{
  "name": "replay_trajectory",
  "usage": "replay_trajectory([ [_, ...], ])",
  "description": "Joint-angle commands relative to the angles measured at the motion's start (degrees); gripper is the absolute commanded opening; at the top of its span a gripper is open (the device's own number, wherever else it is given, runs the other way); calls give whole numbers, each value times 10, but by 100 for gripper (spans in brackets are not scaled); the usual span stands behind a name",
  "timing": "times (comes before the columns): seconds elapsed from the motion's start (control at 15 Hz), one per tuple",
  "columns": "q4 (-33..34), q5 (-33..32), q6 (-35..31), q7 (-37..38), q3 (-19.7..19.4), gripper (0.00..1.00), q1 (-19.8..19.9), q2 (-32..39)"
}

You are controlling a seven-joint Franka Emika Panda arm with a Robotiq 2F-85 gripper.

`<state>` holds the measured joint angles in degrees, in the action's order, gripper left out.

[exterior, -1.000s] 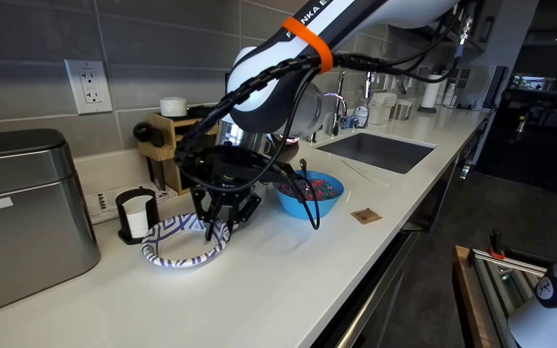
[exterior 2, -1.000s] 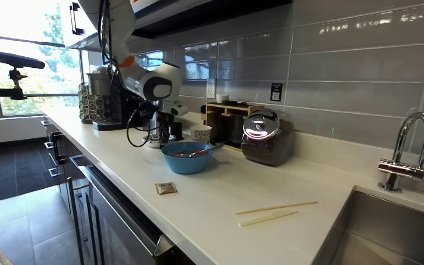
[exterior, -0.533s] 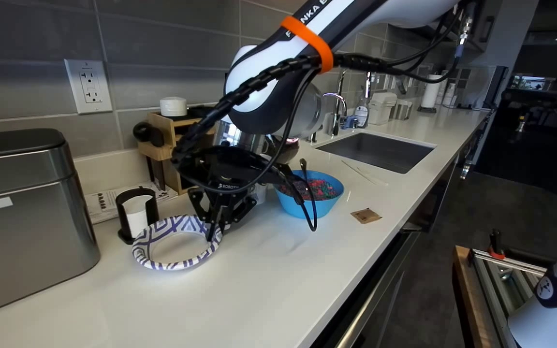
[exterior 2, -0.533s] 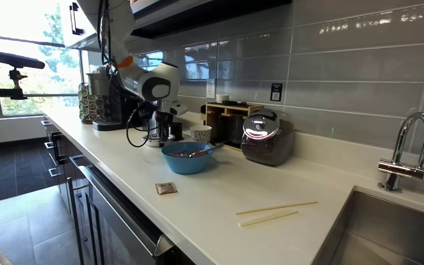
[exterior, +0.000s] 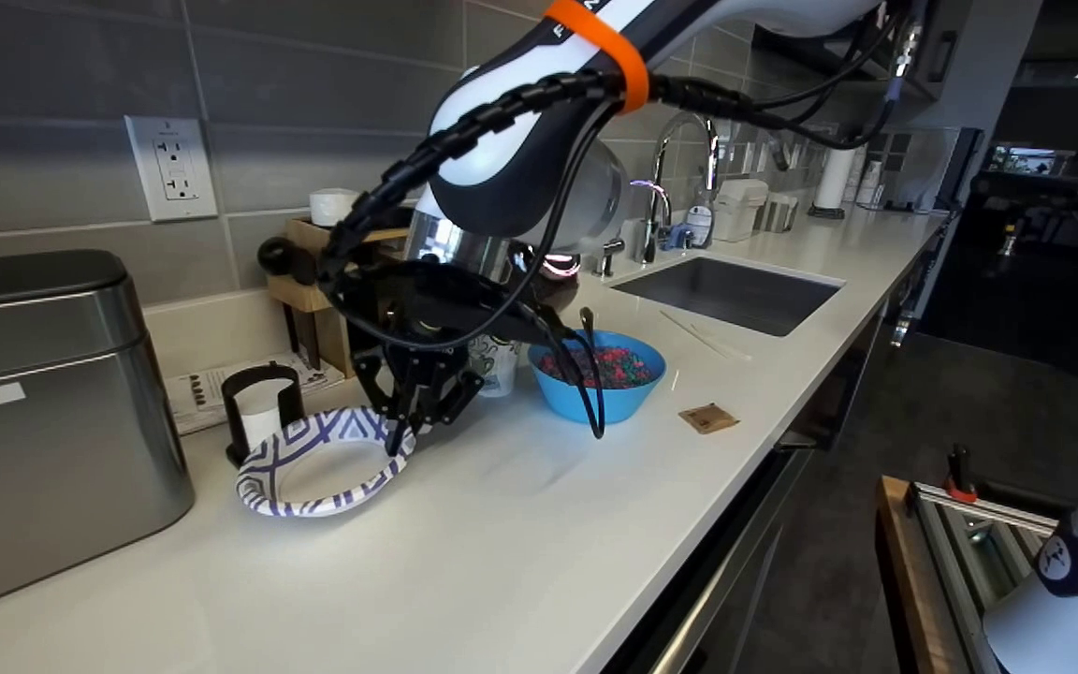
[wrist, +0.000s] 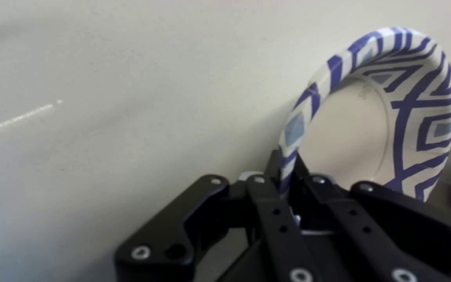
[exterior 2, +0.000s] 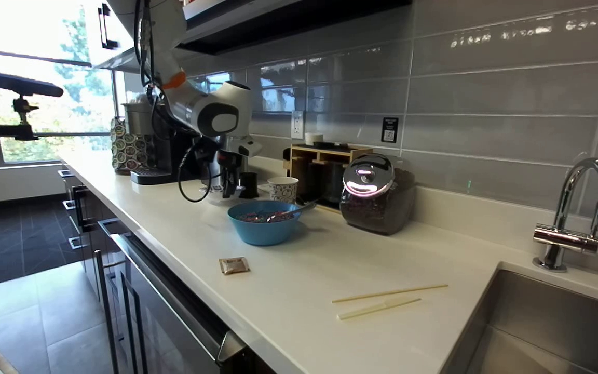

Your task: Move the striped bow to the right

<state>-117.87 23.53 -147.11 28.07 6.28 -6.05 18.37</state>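
One shallow, blue-striped white paper bowl [exterior: 326, 465] has its rim pinched in the black metal claw [wrist: 287, 166], left of the round bright-blue bowl [exterior: 606, 404]; I'd call this lifting, with a level carry right next.

Blown out white at the window [exterior 2: 55, 111], dark in the far room [exterior: 1016, 300].
Glinting off jar lid [exterior 2: 367, 175] and faucet [exterior 2: 563, 239]; softly shadowed on the countertop [wrist: 131, 98]; seemingly out of focus around the claw [wrist: 287, 162] in the wrist view.
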Motion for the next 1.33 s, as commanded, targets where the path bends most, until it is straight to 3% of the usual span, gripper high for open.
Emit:
replay_trajectory([
  [0.0,-34,23,43,-35,8,1,7,-55],
  [0.47,-158,48,108,-24,-15,1,20,-233],
  [1.0,-342,105,81,65,-49,1,67,-446],
  [1.13,-374,102,63,89,-52,1,88,-482],
  [1.2,-323,91,89,62,-52,2,77,-428],
  [1.27,-339,90,84,69,-54,2,85,-446],
])
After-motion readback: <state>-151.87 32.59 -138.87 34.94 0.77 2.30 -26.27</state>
